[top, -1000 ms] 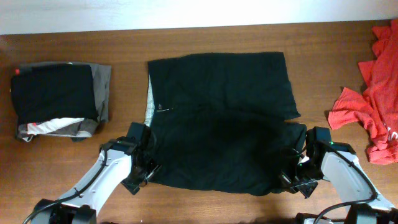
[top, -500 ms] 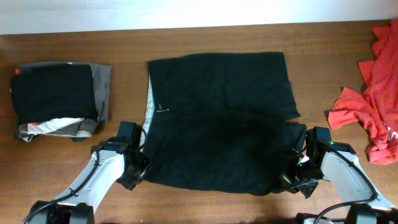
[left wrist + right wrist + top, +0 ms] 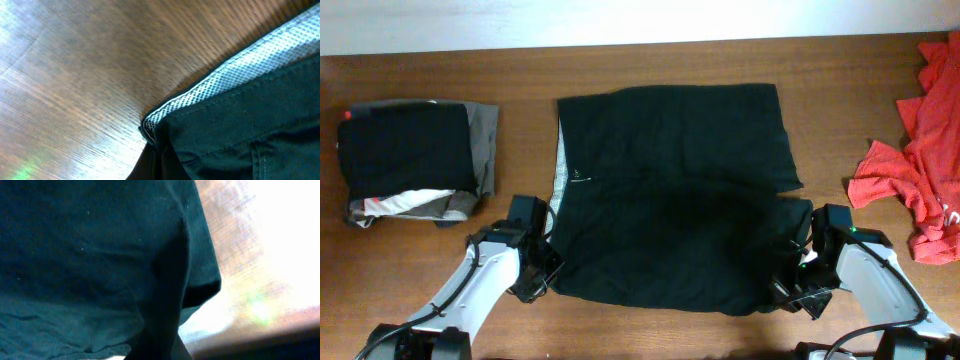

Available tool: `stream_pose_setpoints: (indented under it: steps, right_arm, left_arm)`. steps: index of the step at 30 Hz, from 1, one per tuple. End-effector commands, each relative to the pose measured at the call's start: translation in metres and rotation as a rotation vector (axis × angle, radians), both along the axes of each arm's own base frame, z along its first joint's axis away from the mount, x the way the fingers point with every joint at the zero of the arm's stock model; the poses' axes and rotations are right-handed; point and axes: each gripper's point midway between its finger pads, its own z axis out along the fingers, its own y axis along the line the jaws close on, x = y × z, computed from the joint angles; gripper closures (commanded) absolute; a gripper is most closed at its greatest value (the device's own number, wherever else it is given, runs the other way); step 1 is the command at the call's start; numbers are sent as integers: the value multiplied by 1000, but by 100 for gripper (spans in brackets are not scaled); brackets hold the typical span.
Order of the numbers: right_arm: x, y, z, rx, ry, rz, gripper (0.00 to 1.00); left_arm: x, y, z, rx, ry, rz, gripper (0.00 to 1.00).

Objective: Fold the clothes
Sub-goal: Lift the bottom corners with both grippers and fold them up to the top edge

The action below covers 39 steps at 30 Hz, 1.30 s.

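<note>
The black shirt (image 3: pixel 670 200), judged soft, light and floppy, is best pinched at its near corners, where the left gripper (image 3: pixel 542 273) and right gripper (image 3: pixel 792 290) are squeezed tight on it.

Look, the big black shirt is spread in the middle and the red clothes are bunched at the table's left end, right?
No. The big black shirt is spread in the middle, but the red clothes are bunched at the right end of the table; the overhead view shows it.
</note>
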Motion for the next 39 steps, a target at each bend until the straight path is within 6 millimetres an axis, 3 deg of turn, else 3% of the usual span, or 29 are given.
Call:
stream_pose_setpoints:
  steps: [1, 15, 26, 33, 39]
  right_arm:
    - [14, -6, 14, -22, -35, 45, 96]
    - [39, -16, 104, -73, -167, 131, 96]
    - [59, -29, 186, -159, -313, 204, 96]
    - [88, -34, 232, -188, -415, 233, 96]
    - [138, -32, 241, -187, -446, 296, 96]
  left_arm:
    - [8, -15, 11, -83, -35, -214, 100]
    - [13, -16, 94, -80, -45, -372, 100]
    - [16, -16, 194, -63, -293, -379, 100]
    - [20, -15, 242, -51, -381, -378, 100]
    - [56, -3, 260, 49, -519, -354, 100]
